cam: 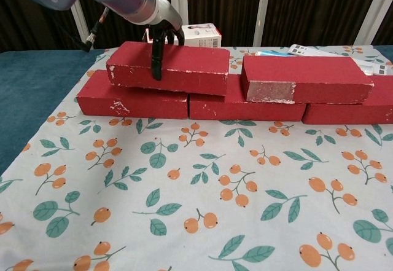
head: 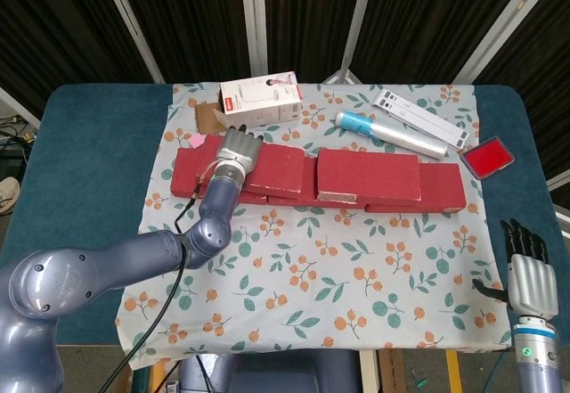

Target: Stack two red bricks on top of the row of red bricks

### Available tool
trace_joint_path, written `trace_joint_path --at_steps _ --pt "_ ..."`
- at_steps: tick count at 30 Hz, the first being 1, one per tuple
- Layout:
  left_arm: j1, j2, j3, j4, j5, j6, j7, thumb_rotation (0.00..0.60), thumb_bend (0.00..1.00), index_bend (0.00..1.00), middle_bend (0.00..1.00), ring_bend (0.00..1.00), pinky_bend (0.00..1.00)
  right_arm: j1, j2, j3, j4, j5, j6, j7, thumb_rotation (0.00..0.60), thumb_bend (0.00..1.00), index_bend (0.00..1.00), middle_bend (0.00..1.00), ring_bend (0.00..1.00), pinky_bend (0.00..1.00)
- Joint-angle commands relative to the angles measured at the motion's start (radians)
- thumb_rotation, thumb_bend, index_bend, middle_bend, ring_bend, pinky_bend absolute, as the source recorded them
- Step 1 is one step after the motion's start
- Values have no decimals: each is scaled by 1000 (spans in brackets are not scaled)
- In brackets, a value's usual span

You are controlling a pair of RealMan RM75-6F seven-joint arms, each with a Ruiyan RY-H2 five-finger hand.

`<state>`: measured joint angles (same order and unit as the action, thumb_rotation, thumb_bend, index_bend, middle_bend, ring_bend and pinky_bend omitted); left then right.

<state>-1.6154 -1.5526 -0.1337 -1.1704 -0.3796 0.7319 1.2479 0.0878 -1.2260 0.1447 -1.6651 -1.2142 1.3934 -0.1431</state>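
Observation:
A row of red bricks (head: 370,202) (cam: 245,106) runs across the floral cloth. One upper brick (head: 368,175) (cam: 306,77) lies on the row toward the right. My left hand (head: 237,150) (cam: 161,37) grips a second upper brick (head: 272,169) (cam: 169,67) from above; this brick sits over the row's left part, slightly tilted, its right end close to the other upper brick. My right hand (head: 525,268) hovers open at the table's near right corner, holding nothing.
Behind the bricks stand a white box (head: 260,101) (cam: 204,36), a blue-and-clear tube (head: 389,133) and a white flat pack (head: 422,118). A red tray (head: 488,157) lies at the far right. The cloth's front half (cam: 196,197) holds nothing.

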Motion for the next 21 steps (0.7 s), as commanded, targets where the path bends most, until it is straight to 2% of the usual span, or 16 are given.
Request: trace_joint_path --at_steps 1,21 --pt "-5 -16 -6 11 -5 10 13 600 5 399 400 34 120 -1 2 0 0 -1 0 4 600 19 0 0 0 0" --pt "1 -101 -83 119 -36 62 102 600 5 390 399 34 120 0 7 1 7 5 -7 18 600 19 0 0 0 0"
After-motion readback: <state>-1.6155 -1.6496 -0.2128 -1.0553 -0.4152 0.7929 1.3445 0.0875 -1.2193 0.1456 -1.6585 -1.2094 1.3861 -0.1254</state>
